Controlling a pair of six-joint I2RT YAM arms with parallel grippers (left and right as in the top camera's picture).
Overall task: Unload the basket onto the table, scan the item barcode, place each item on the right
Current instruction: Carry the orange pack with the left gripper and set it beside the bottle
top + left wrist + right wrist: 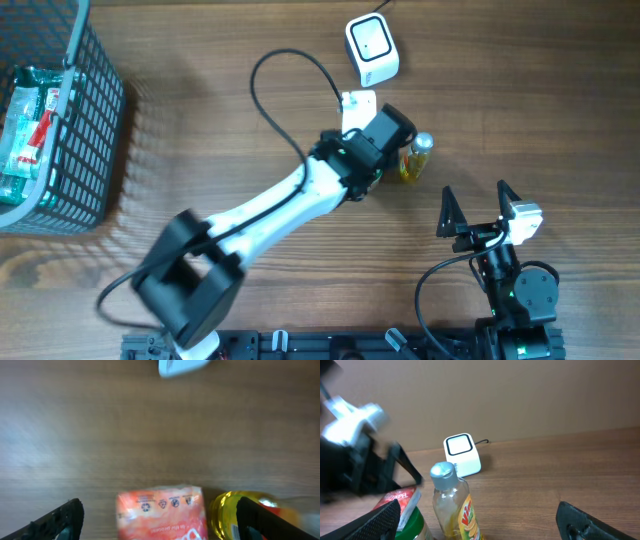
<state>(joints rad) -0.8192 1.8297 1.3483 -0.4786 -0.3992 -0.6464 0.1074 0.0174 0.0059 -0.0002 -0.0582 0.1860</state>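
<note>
- Two jaws of our left gripper stand wide apart, and we see the orange packet lying between them, neither finger touching it.
- Yellow bottle stands upright just beside it, on our right.
- Scanner sits ahead of the packet, so our left arm is nearer than the right gripper, also spread open.

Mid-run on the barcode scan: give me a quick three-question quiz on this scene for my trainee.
1. True or false: the left gripper is clamped shut on the orange packet.
2. What stands beside the packet? A) a yellow bottle B) a mug C) a banana
3. Which gripper is parked well away from the white scanner, with nothing between its fingers?
Key: 1 false, its fingers stand apart from the packet; 2 A; 3 the right gripper.
</note>
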